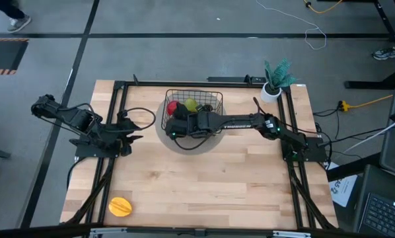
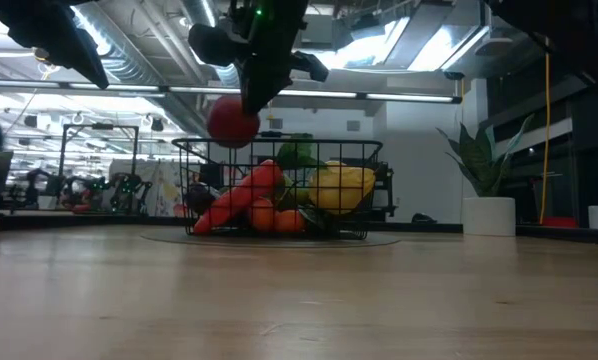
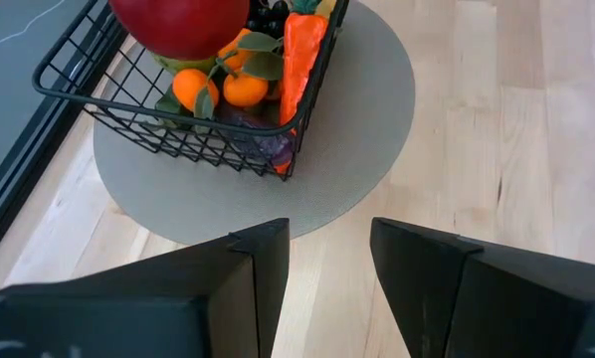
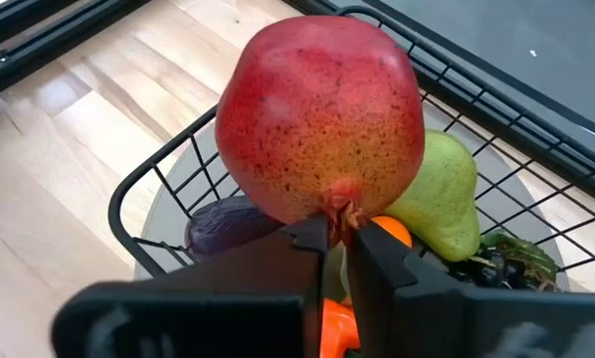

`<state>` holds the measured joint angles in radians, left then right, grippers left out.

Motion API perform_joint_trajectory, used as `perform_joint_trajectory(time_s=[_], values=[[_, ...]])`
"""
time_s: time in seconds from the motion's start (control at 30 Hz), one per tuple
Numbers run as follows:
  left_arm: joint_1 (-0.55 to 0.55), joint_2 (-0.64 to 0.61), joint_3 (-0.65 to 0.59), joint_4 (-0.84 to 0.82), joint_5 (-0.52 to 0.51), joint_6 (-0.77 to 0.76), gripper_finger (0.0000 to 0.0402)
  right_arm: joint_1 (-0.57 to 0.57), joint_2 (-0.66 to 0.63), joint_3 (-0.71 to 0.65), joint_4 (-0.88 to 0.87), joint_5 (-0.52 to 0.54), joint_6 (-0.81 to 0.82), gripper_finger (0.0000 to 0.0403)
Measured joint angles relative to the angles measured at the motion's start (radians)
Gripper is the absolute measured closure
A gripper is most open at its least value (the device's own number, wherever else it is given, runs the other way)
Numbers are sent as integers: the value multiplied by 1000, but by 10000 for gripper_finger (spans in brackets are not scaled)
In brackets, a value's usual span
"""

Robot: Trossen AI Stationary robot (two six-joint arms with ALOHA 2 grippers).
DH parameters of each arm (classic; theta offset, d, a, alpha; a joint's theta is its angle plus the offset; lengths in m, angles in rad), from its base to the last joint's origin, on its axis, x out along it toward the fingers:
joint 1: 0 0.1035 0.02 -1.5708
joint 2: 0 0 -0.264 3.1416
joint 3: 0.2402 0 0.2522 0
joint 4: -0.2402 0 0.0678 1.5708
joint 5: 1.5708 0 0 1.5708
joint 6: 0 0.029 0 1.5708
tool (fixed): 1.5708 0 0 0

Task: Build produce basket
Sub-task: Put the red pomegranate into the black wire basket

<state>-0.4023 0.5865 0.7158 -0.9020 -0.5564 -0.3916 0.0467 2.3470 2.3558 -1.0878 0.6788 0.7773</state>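
Two robot arms work a wooden table, one waiting, the other holding a red fruit over a wire basket.

From the left: a yellow-orange fruit lies alone near the table's front left corner, well apart from everything else. The left gripper hangs well above the table beside the basket, its jaws standing wide and empty, pointed toward the grey round mat under the basket. At centre, the black wire basket sits on that mat holding a carrot, small oranges, an eggplant, a green pear and dark grapes. The right gripper, reaching across from the right, pinches the red fruit by its stem end with narrow jaws, just above the basket's rim. A potted teal plant stands at the far right corner.
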Motion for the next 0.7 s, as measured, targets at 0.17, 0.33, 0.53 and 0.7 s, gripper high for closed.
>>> perform_joint_trajectory(time_s=[0.17, 0.33, 0.53, 0.7], values=[[0, 0, 0, 0, 0, 0, 269, 0, 0, 0, 0, 0, -1, 376], [0, 0, 0, 0, 0, 0, 269, 0, 0, 0, 0, 0, -1, 375], [0, 0, 0, 0, 0, 0, 269, -6, 0, 0, 0, 0, -50, 361], [0, 0, 0, 0, 0, -1, 269, -13, 0, 0, 1, 0, -52, 304]])
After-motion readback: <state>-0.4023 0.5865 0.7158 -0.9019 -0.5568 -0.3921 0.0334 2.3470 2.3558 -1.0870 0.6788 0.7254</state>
